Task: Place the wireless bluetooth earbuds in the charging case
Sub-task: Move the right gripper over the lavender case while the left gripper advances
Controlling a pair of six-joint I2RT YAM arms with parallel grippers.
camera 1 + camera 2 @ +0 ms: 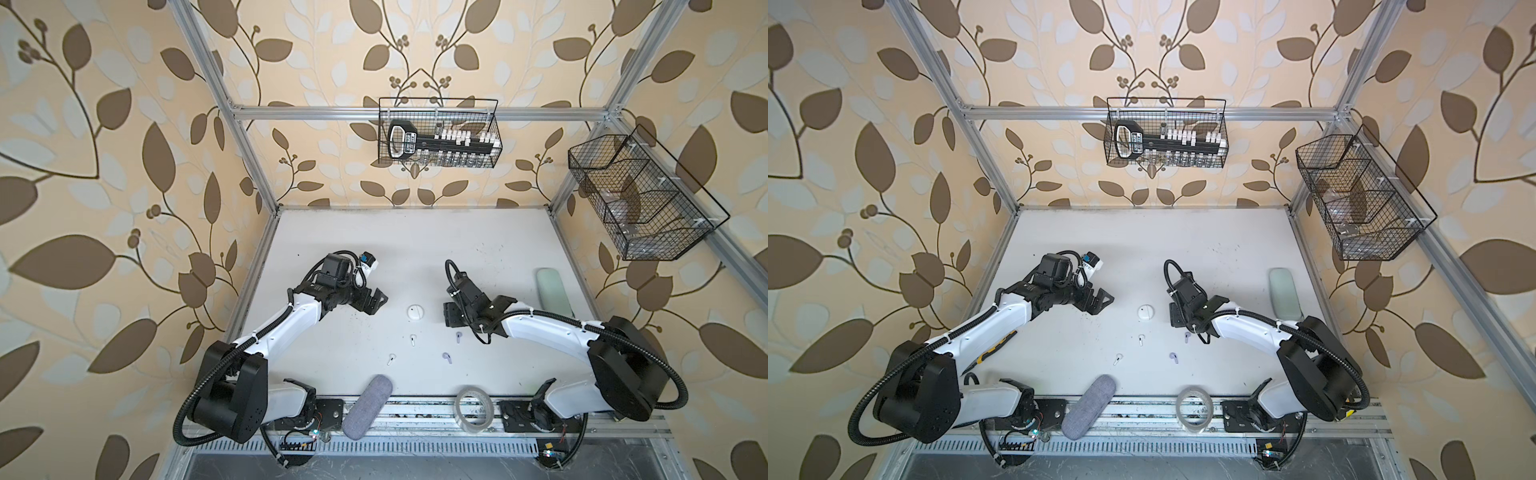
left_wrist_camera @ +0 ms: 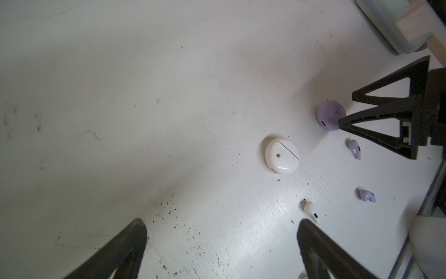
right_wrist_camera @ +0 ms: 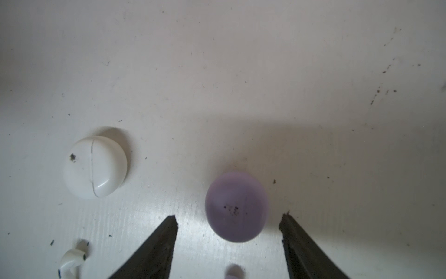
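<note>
On the table [image 1: 415, 249] lie tiny stemmed earbuds [image 1: 412, 340], two white, two lilac; left fingers [image 2: 137, 232] and right fingers [image 3: 166, 236] stand spread.

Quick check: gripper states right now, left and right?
Left gripper: open, holding nothing.
Right gripper: open around the lilac case, not touching it.
</note>
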